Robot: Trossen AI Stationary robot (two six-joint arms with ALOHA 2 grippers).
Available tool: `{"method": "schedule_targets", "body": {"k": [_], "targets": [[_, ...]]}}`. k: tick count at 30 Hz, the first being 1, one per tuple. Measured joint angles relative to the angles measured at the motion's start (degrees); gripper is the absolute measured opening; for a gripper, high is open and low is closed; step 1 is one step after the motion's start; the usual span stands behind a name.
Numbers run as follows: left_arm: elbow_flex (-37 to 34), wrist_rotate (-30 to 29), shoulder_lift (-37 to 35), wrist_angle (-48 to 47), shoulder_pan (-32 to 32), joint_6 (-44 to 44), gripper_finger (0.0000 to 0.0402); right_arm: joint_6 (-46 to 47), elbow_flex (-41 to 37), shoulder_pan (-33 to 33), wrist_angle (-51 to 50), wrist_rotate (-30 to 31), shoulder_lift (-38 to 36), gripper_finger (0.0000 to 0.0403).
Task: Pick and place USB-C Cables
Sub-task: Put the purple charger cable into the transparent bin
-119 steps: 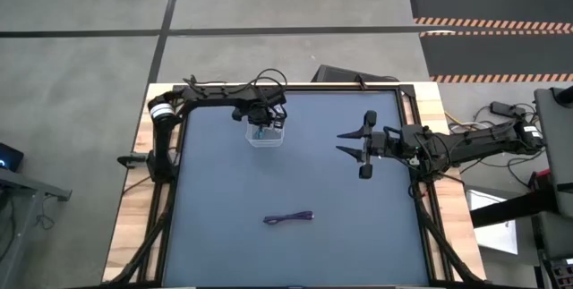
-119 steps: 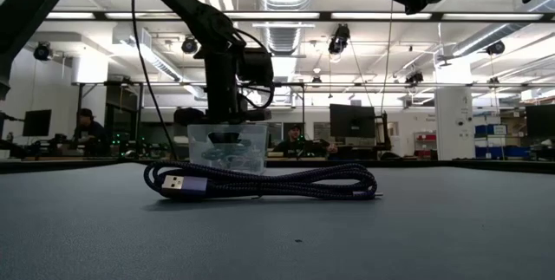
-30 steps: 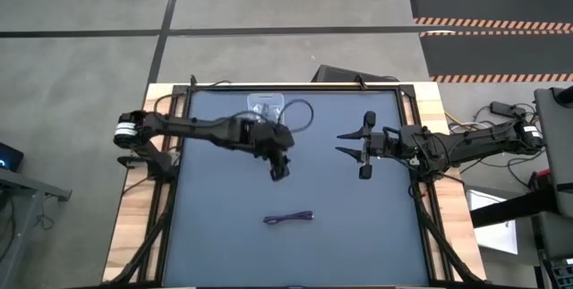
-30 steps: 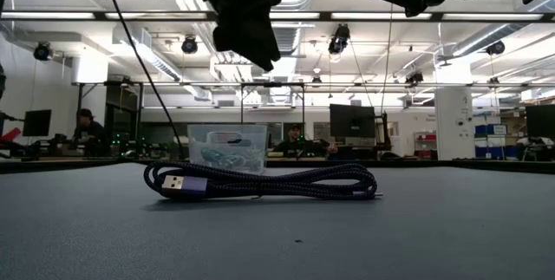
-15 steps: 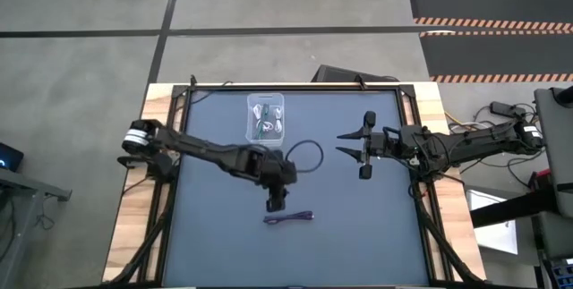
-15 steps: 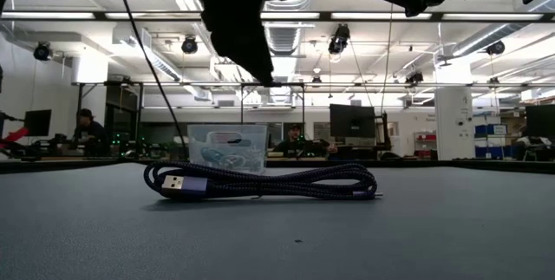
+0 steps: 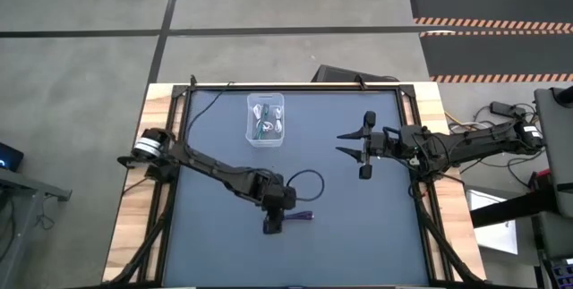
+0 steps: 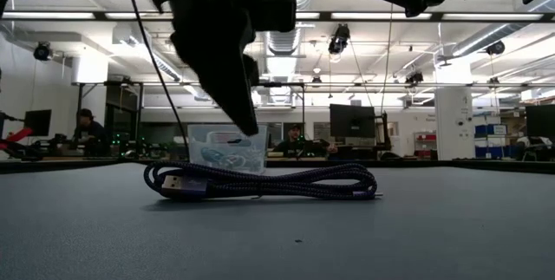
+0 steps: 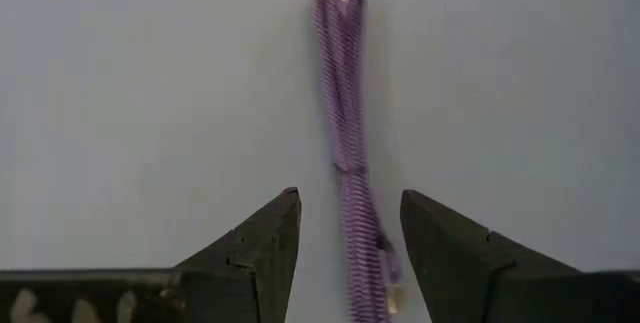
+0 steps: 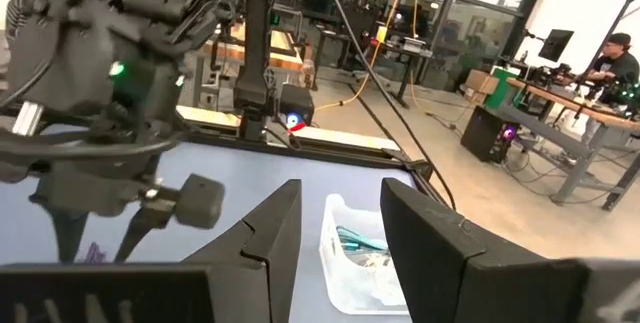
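One purple cable (image 7: pixel 300 217) lies bundled on the dark table (image 7: pixel 358 226), near the middle of its front half. Its long axis runs left to right across the table, almost level with the front edge, and in the low view its flat plug (image 8: pixel 180 184) points to the picture's left. In the left wrist view the bundle (image 9: pixel 350 153) stretches straight away from the camera, its near end between the two dark fingers (image 9: pixel 262 253). The left gripper (image 7: pixel 274 222) hangs just above the cable's left end, its jaws spread apart on either side of the bundle and holding nothing. Well apart, toward the back of the table, stands one clear bin (image 7: pixel 266 119) with four cables inside: three white (image 7: pixel 260 110) and one green (image 7: pixel 265 129). The right gripper (image 7: pixel 351 143) waits over the table's right side, fingers partly open and empty
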Motion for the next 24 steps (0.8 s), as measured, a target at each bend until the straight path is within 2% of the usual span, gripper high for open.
{"method": "schedule_targets", "body": {"k": [6, 12, 24], "targets": [[-2.7, -0.3, 0.9, 5.2, -1.5, -3.8, 0.016, 0.2, 0.0, 0.0, 0.1, 0.0, 0.0, 0.013], [-7.8, -0.6, 1.1, 14.8, -2.0, -6.6, 0.016, 0.2, 0.0, 0.0, 0.5, 0.0, 0.0, 0.013], [-13.4, -0.6, 1.1, 22.5, -2.0, -7.8, 0.016, 0.2, 0.0, 0.0, 0.4, -0.1, 0.0, 0.013]]}}
